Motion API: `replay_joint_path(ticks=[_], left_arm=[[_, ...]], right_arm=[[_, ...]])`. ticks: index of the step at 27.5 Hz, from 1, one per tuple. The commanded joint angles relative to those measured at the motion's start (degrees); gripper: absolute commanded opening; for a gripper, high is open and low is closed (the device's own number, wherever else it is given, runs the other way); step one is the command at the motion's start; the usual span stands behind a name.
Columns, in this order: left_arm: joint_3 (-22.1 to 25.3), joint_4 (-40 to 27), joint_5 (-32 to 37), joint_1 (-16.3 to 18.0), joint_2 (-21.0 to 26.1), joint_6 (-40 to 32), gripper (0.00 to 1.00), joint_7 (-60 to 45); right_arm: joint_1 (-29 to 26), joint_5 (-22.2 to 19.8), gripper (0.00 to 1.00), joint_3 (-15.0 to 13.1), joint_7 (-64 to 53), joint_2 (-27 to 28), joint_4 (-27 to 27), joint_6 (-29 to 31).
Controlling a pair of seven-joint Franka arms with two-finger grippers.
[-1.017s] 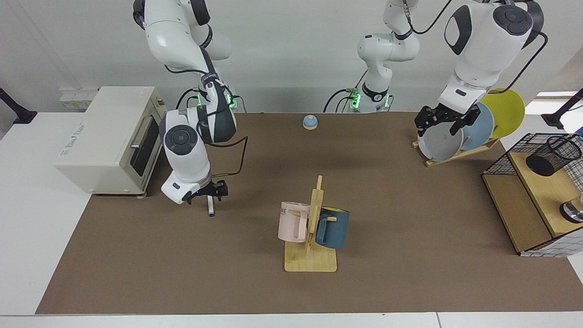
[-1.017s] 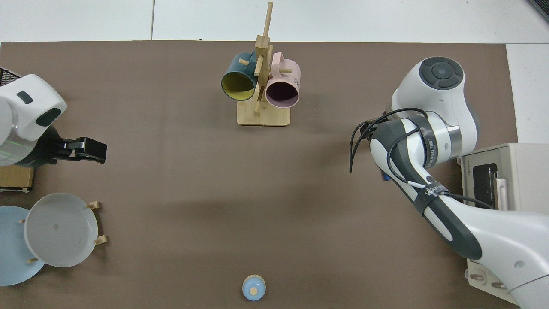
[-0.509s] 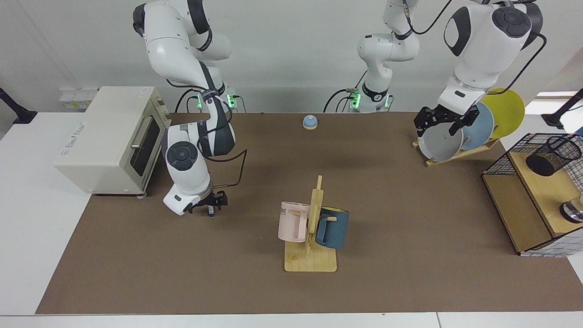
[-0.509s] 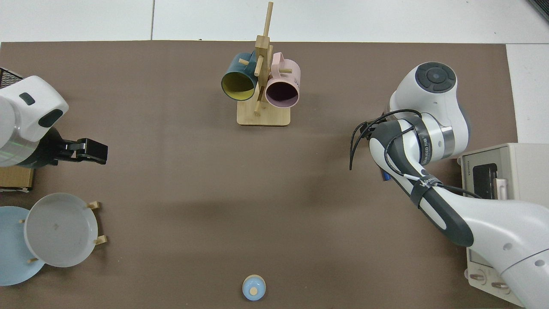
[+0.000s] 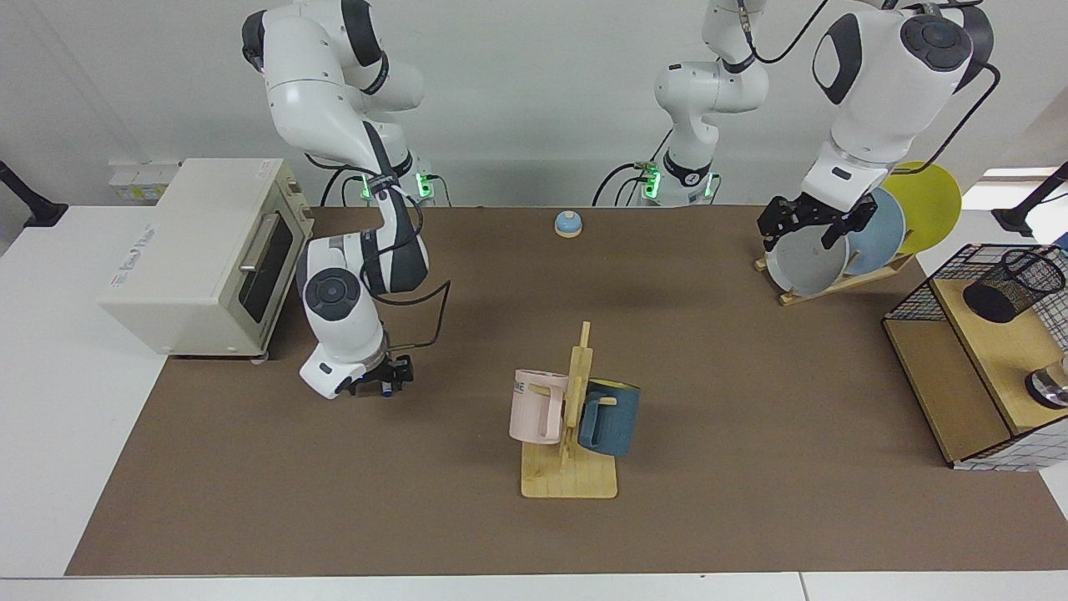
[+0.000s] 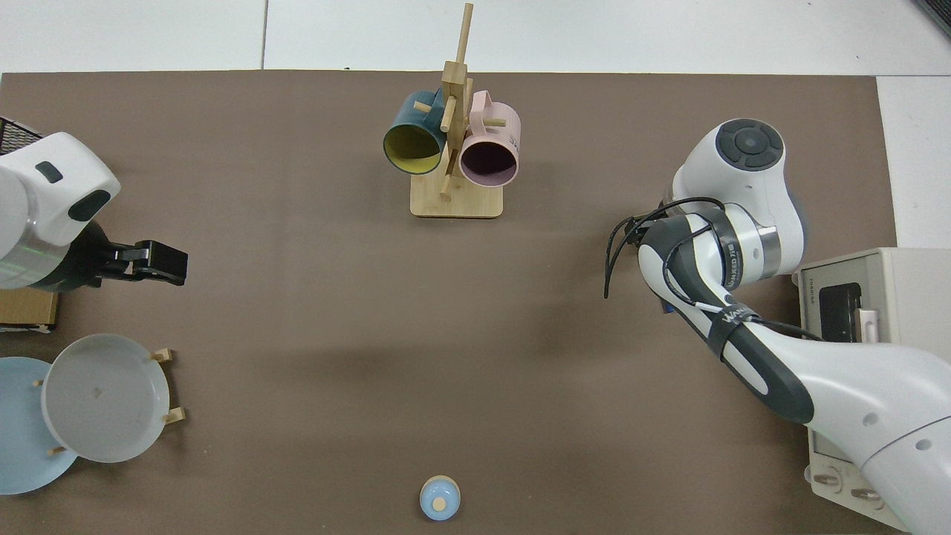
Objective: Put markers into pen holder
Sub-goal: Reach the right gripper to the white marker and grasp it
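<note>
The marker [image 5: 385, 390] lies on the brown mat in front of the toaster oven; only its blue end shows under my right gripper [image 5: 382, 386]. That gripper is low over the mat with its open fingers either side of the marker. In the top view the right arm covers all but a blue bit of the marker [image 6: 668, 306]. The pen holder [image 5: 1014, 284], a small black mesh cup, sits on the wooden shelf at the far right. My left gripper [image 5: 803, 232] waits open and empty in front of the plates, and it also shows as the left gripper [image 6: 167, 261] in the top view.
A beige toaster oven [image 5: 200, 250] stands close beside the right arm. A wooden mug rack [image 5: 571, 467] with a pink and a blue mug is mid-table. Plates lean in a rack [image 5: 772, 265] at the back right, beside a wire cage [image 5: 914, 296]. A small bell [image 5: 568, 223] sits at the back.
My right gripper has come down from above the marker to the mat, so most of the marker is now covered. The left arm has barely moved.
</note>
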Motion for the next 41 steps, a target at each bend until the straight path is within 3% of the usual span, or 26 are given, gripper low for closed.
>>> replay_joint_path(ticks=[1, 5, 6, 7, 8, 9, 10, 31, 41], left_arm=[[0.3, -1.8, -0.6, -0.3, -1.4, 0.8, 1.00, 0.5], [0.3, -1.9, -0.6, -0.3, -1.4, 0.8, 1.00, 0.5], [0.3, -1.9, -0.6, -0.3, -1.4, 0.8, 1.00, 0.5], [0.3, -1.9, -0.6, -0.3, -1.3, 0.8, 1.00, 0.5], [0.3, -1.9, -0.6, -0.3, -1.4, 0.8, 1.00, 0.5], [0.3, -1.9, -0.6, -0.3, -1.3, 0.8, 1.00, 0.5], [0.3, -1.9, -0.6, -0.3, -1.3, 0.8, 1.00, 0.5], [0.3, -1.9, -0.6, -0.3, -1.3, 1.2, 1.00, 0.4], [0.2, -1.8, -0.6, -0.4, -1.2, 1.4, 1.00, 0.0]], right_arm=[[-0.5, -1.1, 0.77, 0.6, -0.8, -1.1, -1.7, 0.4], [-0.1, -1.0, 0.72, 0.6, -0.5, -1.4, -2.1, -0.3], [-0.1, -1.0, 0.66, 0.6, -0.1, -1.4, -2.1, -0.8], [0.0, -1.0, 0.50, 0.6, 0.0, -1.4, -2.1, -1.1], [0.2, -1.0, 0.26, 0.6, -0.1, -1.6, -2.1, -1.3], [0.5, -1.0, 0.11, 0.6, -0.2, -1.7, -2.1, -1.3], [0.7, -1.1, 0.01, 0.6, -0.3, -1.7, -2.1, -1.4], [0.7, 0.0, 0.00, 0.8, 2.9, -4.2, -0.7, -1.4], [0.7, 3.7, 0.00, 3.3, 6.5, -9.8, -0.4, -6.2]])
